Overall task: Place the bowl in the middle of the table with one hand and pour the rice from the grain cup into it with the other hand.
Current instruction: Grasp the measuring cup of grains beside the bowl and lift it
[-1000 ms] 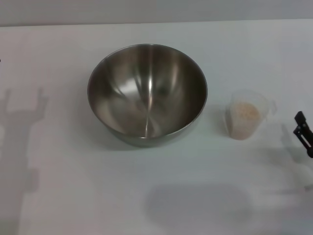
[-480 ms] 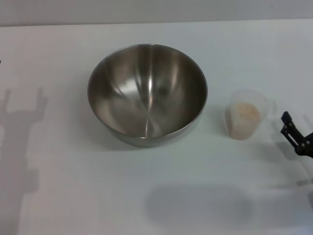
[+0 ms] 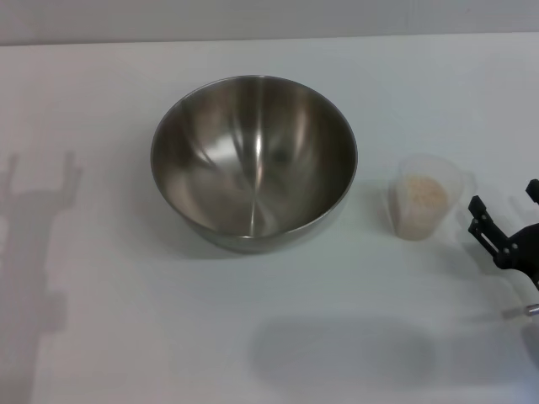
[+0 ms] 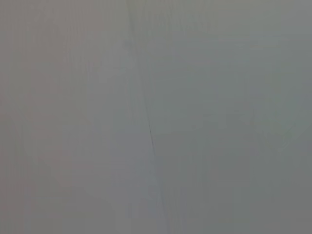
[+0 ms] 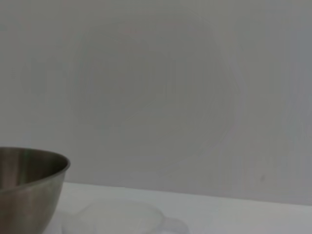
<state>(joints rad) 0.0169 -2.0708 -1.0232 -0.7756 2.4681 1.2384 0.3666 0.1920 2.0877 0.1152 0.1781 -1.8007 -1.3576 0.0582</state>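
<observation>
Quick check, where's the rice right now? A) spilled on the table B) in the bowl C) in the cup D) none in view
C: the rice sits in the cup, which stands on the table to the right of the empty bowl; the right pincer is beside the cup, not touching it.

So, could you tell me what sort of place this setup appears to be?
Probably a lab test bench rather than a kitchen: a bare white table against a plain wall, holding only a steel bowl and a grain cup of rice, with the right gripper nearby.
</observation>
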